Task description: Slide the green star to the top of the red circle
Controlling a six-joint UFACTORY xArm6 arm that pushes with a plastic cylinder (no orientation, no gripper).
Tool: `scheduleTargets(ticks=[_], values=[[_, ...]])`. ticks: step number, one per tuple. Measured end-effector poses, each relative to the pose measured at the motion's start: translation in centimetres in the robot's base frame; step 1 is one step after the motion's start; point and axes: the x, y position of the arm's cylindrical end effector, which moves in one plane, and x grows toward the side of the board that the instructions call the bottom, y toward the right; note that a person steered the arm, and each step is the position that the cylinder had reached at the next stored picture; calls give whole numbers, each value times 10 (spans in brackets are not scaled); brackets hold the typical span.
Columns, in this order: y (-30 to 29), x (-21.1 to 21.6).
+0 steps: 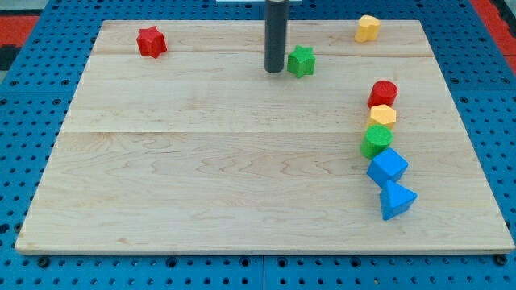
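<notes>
The wooden board (pixel 242 161) is lying under everything, holding eight blocks. My tip (pixel 274 71), a bare rod with nothing to open or clamp, is standing just left of the green star (pixel 301 60). The red circle (pixel 384 93) is sitting well to the tip's right and lower, heading a touching column: yellow block (pixel 383 115), green block (pixel 376 140), blue cube (pixel 388 167), blue triangle (pixel 397 200).

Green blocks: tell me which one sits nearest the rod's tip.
The green star, just to the view's right of my tip. The other green block sits far off in the right-hand column, below the yellow block.
</notes>
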Motion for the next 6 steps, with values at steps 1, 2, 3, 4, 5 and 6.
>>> scheduleTargets(ticks=[1,2,3,4,5,6], values=[[14,-9],[71,-12],[131,-12],[142,-12],[142,-9],[144,-25]])
